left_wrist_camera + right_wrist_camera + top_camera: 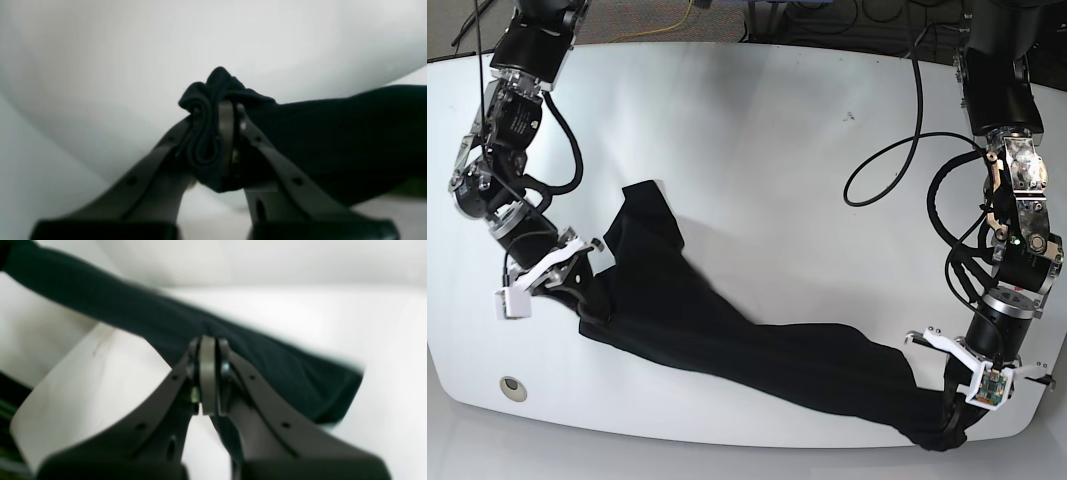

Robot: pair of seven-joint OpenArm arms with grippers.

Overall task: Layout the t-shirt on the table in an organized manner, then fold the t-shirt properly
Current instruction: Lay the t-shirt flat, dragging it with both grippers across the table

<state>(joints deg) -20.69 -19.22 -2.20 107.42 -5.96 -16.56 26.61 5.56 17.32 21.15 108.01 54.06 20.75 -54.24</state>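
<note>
A: Base view: white tabletop (757, 130), black t-shirt (757, 360) strung in a band between both arms along its near edge.

B: Wrist views only: left fingers (217, 130) pinching a bunched wad, right fingers (208, 373) clamped on smooth fabric.

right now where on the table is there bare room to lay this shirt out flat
The far half of the table is bare, between the two arms and beyond the black t-shirt. A smaller bare patch lies between the shirt's upper bunch and the cable loop near the left arm. The near edge is crowded: the shirt stretches from the right gripper to the left gripper.
</note>
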